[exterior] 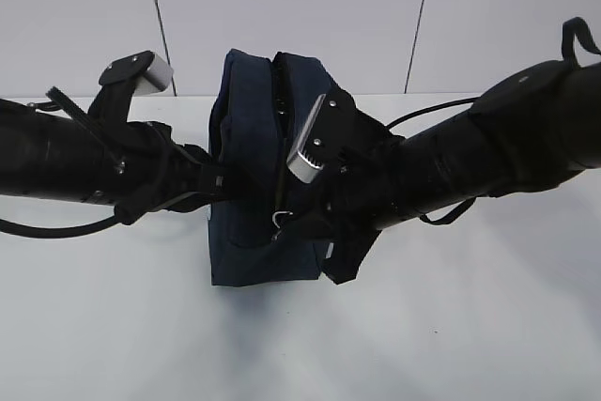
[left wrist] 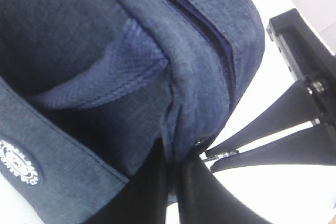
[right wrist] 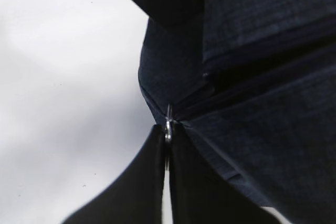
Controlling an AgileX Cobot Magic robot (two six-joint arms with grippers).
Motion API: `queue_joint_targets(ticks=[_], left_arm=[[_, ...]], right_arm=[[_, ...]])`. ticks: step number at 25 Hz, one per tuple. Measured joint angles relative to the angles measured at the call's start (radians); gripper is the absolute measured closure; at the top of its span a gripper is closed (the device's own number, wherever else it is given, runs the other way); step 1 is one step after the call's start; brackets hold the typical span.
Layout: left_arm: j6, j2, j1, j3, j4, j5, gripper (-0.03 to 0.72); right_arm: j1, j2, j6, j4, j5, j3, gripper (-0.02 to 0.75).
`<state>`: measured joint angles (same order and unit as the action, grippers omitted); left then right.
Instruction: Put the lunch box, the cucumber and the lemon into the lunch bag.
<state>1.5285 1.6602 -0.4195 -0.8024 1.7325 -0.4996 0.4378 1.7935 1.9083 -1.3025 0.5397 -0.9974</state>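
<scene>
On the white table, exterior view: the lunch bag [exterior: 258, 232] stands at centre between both arms, its top seam parted along the zipper.
Left gripper [exterior: 218, 180]: pressed to the bag's left side, jaws hidden there.
Right gripper [exterior: 282, 218]: at the front seam by the silver ring pull [exterior: 278, 221].
Left wrist view: fingers [left wrist: 152, 192] closed flat, pinching the fabric edge beside the zipper [left wrist: 210, 30].
Emblem [left wrist: 18, 163]: round and white, writing too small to read.
Right wrist view: jaws nipped together on the ring pull [right wrist: 168, 124].
Handling: soft, light cloth that sags; grip seams or the pull.
Lunch box, cucumber, lemon: not visible.
</scene>
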Motion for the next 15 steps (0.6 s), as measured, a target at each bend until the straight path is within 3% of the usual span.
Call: queue_joint_targets(ticks=[15], left_arm=[[0.000, 0.000, 0.000, 0.000, -0.004, 0.000, 0.693]], right_arm=[[0.000, -0.024, 0.000, 0.002, 0.015, 0.002, 0.730]])
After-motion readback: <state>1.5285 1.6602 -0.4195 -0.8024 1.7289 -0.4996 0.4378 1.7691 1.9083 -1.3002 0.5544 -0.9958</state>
